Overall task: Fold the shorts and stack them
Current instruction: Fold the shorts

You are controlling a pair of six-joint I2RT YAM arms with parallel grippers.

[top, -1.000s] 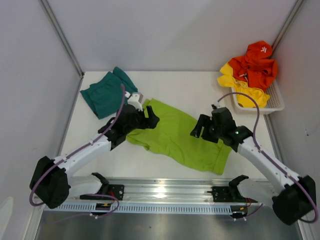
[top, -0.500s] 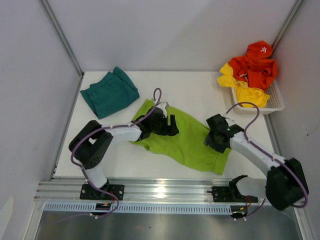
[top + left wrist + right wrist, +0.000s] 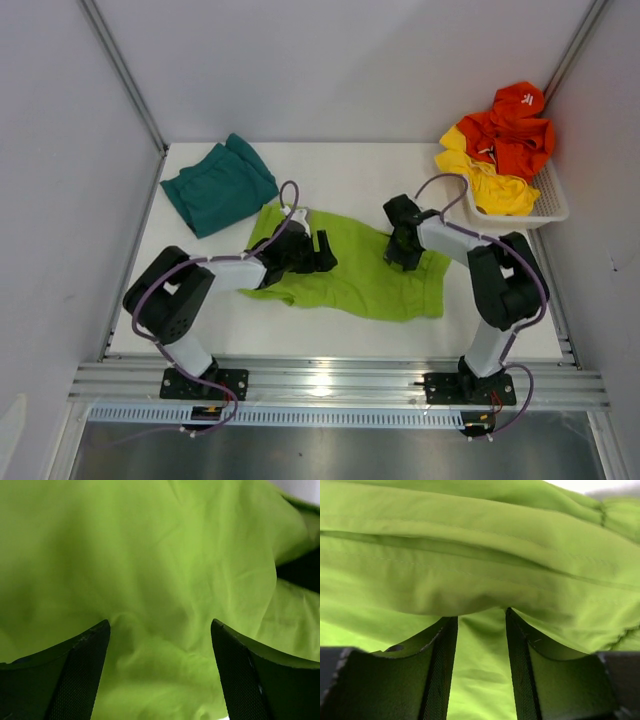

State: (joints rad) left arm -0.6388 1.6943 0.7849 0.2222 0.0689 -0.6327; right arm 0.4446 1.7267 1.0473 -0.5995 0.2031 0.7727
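**Hands at two ends of lime green shorts, teal pair set apart**

Item 1, left hand [image 3: 320, 250]: low over the left half of the lime green shorts [image 3: 370, 285], which lie spread and creased in the middle of the white tabletop [image 3: 350, 170]. In the left wrist view this hand [image 3: 160, 625] has its fingers [image 3: 85, 665] spread wide. Rumpled green cloth [image 3: 150, 570] fills the space between and beyond them. Nothing is held.

Item 2, right hand [image 3: 398, 255]: at the upper right edge of the same shorts, its arm doubled back from the right side. In the right wrist view the hand [image 3: 481, 617] is about half closed, leaving a narrow gap between its fingers [image 3: 440, 670]. A thick fold of green cloth [image 3: 470, 580] with a stitched seam lies across the fingertips, and more cloth shows in the gap. Whether the fold is pinched cannot be told.

Item 3, teal shorts [image 3: 215, 188]: a compact bundle at the rear left of the tabletop, just beside the upper left corner of the lime green pair. Neither hand touches them.

Item 4, white basket [image 3: 553, 205]: at the rear right edge, holding an orange garment [image 3: 510, 125] heaped over a yellow garment [image 3: 490, 180] that spills over the left rim.
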